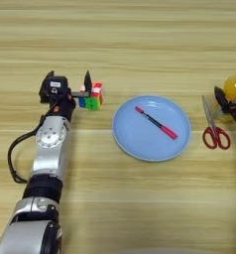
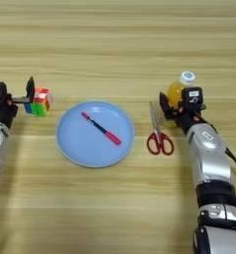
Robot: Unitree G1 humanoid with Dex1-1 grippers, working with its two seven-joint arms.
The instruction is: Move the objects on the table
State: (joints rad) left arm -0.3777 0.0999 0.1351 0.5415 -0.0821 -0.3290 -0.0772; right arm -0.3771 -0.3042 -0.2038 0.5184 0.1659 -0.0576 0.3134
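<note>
Both of your grippers sit at objects on the table (image 2: 140, 39).
Your right gripper (image 2: 170, 105) is closed around the orange-drink bottle (image 2: 178, 89), beside the red-handled scissors (image 2: 158, 134). The pen (image 2: 101, 128) lies on the blue plate (image 2: 73, 149). Your left gripper (image 2: 29, 92) is open near the colour cube (image 2: 40, 101).

Orange-drink bottle (image 2: 181, 88) upright (white cap) on table (image 2: 118, 39), pen (image 2: 101, 128) on plate (image 2: 73, 144)

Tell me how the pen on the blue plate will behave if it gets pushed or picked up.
The pen looks thin and rigid, so it should stay straight when lifted. It looks slim and round, so a sideways push would probably roll it across the plate until the raised rim stops it. Lying flat, it leaves little height for jaws to grip.
</note>
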